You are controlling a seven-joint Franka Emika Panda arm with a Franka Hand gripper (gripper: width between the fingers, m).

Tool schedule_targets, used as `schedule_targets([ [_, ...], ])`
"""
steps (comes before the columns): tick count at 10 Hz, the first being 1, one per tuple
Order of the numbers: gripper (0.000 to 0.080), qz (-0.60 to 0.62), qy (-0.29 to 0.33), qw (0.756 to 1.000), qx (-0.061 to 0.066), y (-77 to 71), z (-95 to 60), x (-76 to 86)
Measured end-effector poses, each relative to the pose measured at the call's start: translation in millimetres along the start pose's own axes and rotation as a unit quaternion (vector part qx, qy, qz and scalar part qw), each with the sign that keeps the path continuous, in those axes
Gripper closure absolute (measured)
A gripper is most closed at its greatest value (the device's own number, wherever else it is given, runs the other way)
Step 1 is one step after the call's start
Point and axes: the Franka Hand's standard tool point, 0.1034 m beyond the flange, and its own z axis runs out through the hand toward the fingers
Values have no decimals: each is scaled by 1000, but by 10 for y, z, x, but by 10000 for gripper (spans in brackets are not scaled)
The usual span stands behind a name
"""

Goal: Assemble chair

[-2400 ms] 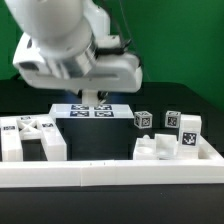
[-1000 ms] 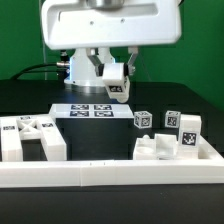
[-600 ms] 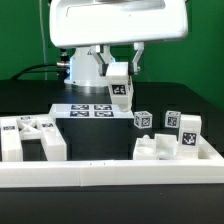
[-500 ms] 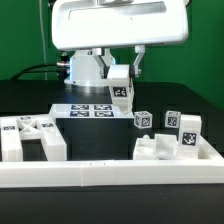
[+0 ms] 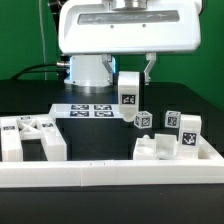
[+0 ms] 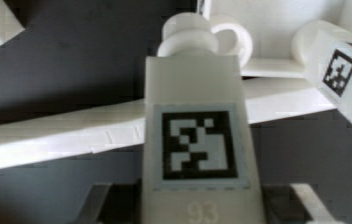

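One chair post (image 5: 128, 92) hangs upright in the air, pinched narrowly between my fingers (image 6: 116, 205). It is above the black counter (image 5: 30, 95), by the marker board (image 5: 90, 110) edge on the exterior view's right, with other chair pieces (image 5: 170, 135) lying below.

**Wrist view.** A white chair post (image 6: 194, 105) fills the centre, clamped at its near end between the dark jaws, one on either side. The side facing the camera carries a black-and-white square tag (image 6: 199, 148), and the far end finishes in rounded lugs (image 6: 205, 42). Behind the post, a long white rail (image 6: 66, 132) crosses the dark counter (image 6: 75, 70) obliquely. A second white tagged block (image 6: 342, 70) lies near the rail, cut off by the frame edge; contact between them cannot be determined.
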Motion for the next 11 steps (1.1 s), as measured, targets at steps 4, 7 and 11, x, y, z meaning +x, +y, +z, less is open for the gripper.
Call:
schedule_targets([
  [4,508,-10,102,995,-4,-83,55,36],
  [7,508,-15,127,992,-6,-99,79,32],
  [11,508,-25,142,990,-4,-226,129,3],
])
